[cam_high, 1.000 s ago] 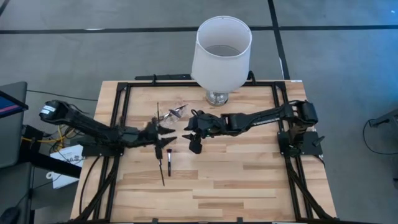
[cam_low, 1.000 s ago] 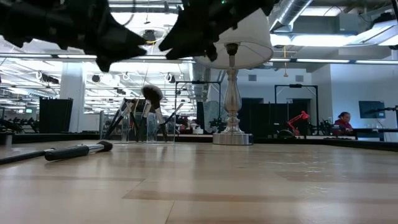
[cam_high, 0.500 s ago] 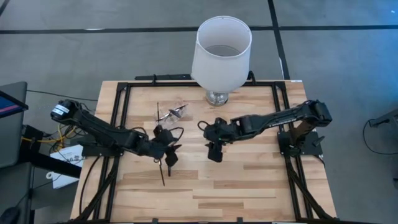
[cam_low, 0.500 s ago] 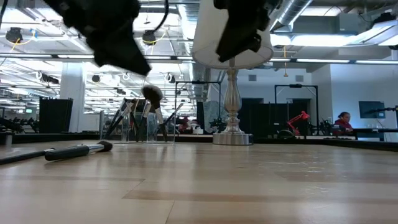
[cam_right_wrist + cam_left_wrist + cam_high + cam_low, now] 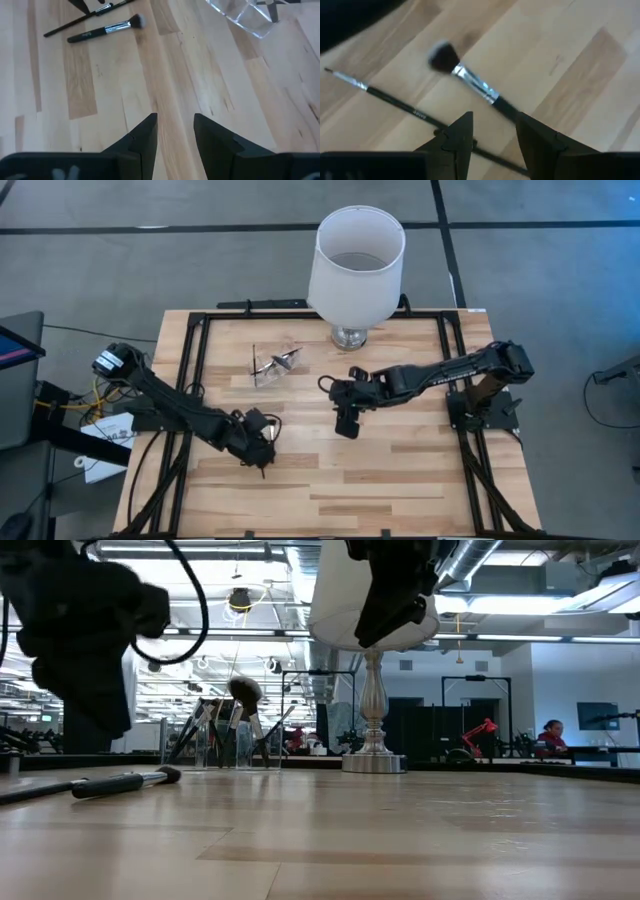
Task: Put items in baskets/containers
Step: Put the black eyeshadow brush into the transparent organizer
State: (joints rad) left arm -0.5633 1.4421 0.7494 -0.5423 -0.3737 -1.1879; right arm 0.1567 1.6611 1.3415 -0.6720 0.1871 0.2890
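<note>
Two makeup brushes lie flat on the table. In the left wrist view, the thick brush [image 5: 470, 80] has a dark fluffy head and a silver ferrule, and the thin brush [image 5: 395, 102] crosses beside it. My left gripper [image 5: 262, 452] hangs open just above them [image 5: 492, 137], one finger over the thick brush's handle, touching nothing. In the low view it [image 5: 80, 670] is clear of the brushes [image 5: 125, 782]. The clear holder stands further back with brushes in it. My right gripper [image 5: 347, 420] is open and empty [image 5: 175, 135] over bare wood.
The large white lampshade [image 5: 357, 265] on its metal base [image 5: 372, 755] stands at the far middle of the table. A black frame [image 5: 200, 340] runs along the table's edges. Bare wood lies near the near edge and between the two grippers.
My left gripper has moved from beside the holder toward the near edge and down, ending over the two loose brushes. My right gripper drew back from the holder toward the right and near side, then stayed. The brushes and the holder have not moved.
</note>
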